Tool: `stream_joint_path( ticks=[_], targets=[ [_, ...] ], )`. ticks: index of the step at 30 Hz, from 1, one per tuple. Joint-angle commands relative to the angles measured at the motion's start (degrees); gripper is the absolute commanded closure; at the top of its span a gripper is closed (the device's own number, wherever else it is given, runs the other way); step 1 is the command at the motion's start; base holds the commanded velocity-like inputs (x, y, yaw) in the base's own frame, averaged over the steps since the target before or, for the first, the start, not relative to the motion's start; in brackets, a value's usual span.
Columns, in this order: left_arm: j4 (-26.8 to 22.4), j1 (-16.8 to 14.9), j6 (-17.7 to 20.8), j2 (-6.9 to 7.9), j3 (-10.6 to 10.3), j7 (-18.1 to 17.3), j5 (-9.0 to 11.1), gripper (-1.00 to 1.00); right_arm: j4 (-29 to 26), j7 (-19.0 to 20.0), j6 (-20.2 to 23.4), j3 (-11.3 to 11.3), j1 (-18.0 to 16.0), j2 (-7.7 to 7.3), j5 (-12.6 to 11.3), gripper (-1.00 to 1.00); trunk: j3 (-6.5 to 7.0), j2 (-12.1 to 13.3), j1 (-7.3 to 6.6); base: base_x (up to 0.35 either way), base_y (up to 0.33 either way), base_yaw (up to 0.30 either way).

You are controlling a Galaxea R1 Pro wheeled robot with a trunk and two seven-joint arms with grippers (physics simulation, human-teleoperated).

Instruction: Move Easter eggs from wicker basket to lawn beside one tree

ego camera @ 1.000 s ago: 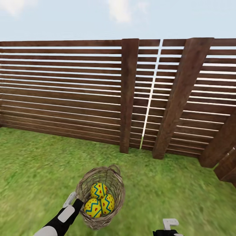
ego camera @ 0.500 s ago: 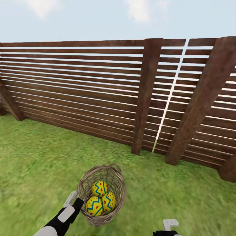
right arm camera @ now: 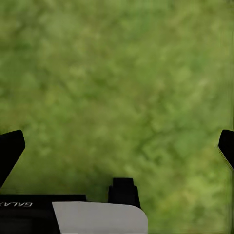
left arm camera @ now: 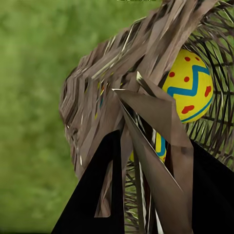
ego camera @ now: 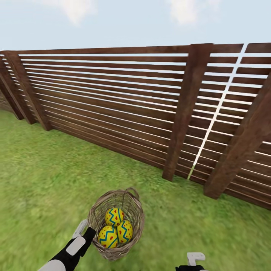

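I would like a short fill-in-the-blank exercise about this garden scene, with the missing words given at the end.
1. The wicker basket holds ___ Easter eggs.
2. The left gripper is shut on the basket's ___.
3. Behind the basket, beyond the lawn, stands a brown wooden ___.
4. The right gripper is open above bare ___.

Missing words: three; wall; fence; grass

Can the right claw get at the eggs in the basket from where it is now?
Probably yes: the right claw hangs open over bare lawn, and the wicker basket top is uncovered, eggs exposed.
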Motion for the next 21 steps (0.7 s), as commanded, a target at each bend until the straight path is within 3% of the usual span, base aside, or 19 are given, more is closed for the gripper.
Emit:
stream_joint_path(
  ticks=[1, 16, 17, 18, 19, 21],
  targets=[
    [-0.2, 0.0, 0.2, -0.05, 0.4, 0.4, 0.0, 1.0, -0.1, 0.3, 0.2, -0.5, 0.0, 0.03, 0.6, -1.0, -0.05, 0.0, -0.01, -0.031, -0.087, 0.296],
    [-0.1, 0.0, 0.2, -0.06, 0.4, 0.3, 0.0, 1.0, 0.0, -1.4, -1.4, -0.5, 0.2, 0.13, 0.7, -1.0, -0.05, 0.0, -0.01, -0.001, -0.003, 0.274],
    [-0.1, 0.0, 0.2, -0.06, 0.4, 0.3, 0.0, 1.0, 0.0, -1.2, -1.3, -0.5, 0.2, 0.08, 1.8, -1.0, -0.05, 0.0, -0.01, 0.0, 0.0, 0.026],
    [-0.1, 0.0, 0.2, -0.06, 0.4, 0.3, 0.0, 1.0, 1.1, -1.0, -1.4, -0.5, 0.3, -0.07, 7.5, -1.0, -0.05, 0.0, -0.01, -0.005, 0.0, 0.005],
    [-0.1, 0.0, 0.2, -0.06, 0.4, 0.4, 0.0, 1.0, 1.7, -1.0, -1.6, -0.5, 0.4, 0.0, 10.4, -1.0, -0.05, 0.0, -0.01, -0.117, -0.096, 0.002],
    [-0.2, 0.0, 0.2, -0.06, 0.4, 0.3, 0.0, 1.0, 1.9, -1.0, -4.0, -0.7, 0.4, 0.03, 11.6, -1.0, -0.05, 0.0, -0.01, -0.216, -0.186, 0.0]
  ],
)
